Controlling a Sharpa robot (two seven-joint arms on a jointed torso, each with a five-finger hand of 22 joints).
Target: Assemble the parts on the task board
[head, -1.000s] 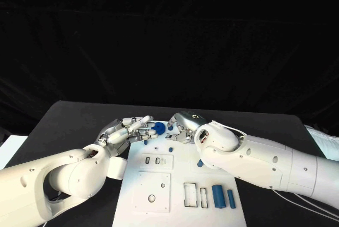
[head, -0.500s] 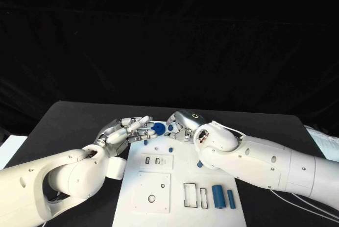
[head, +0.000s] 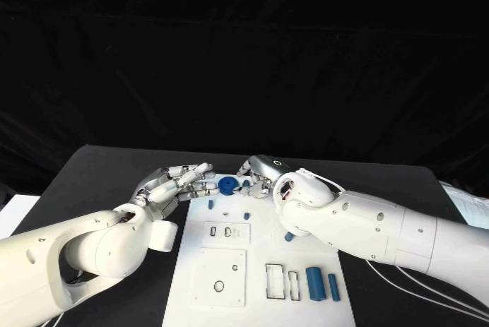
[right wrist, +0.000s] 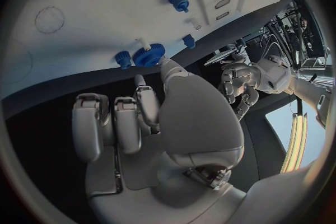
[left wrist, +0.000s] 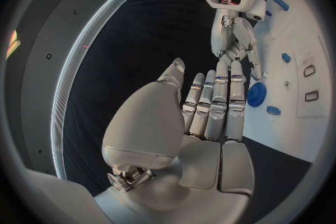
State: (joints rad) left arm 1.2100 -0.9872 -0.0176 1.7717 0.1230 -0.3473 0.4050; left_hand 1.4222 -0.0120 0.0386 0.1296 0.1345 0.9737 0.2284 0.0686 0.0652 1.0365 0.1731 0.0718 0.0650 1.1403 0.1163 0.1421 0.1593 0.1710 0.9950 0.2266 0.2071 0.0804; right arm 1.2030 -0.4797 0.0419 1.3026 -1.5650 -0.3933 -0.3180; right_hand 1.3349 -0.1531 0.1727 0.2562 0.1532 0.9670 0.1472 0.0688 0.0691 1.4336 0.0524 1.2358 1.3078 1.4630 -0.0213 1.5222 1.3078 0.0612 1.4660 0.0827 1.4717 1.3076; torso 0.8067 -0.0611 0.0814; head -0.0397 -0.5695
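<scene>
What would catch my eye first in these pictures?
Two silver hands are at the far end of the white board: the right hand closes in on a round blue gear while the left hand draws back from it. Nearer the robot, two blue bars lie on the board's right side.

The white board (head: pixel 255 263) lies flat, reaching from under both hands toward the robot. A blue gear (head: pixel 227 185) sits at its far end, between the left hand (head: pixel 175 186) and right hand (head: pixel 263 175). Two blue bars (head: pixel 315 282) lie side by side, well nearer than the right hand.
</scene>
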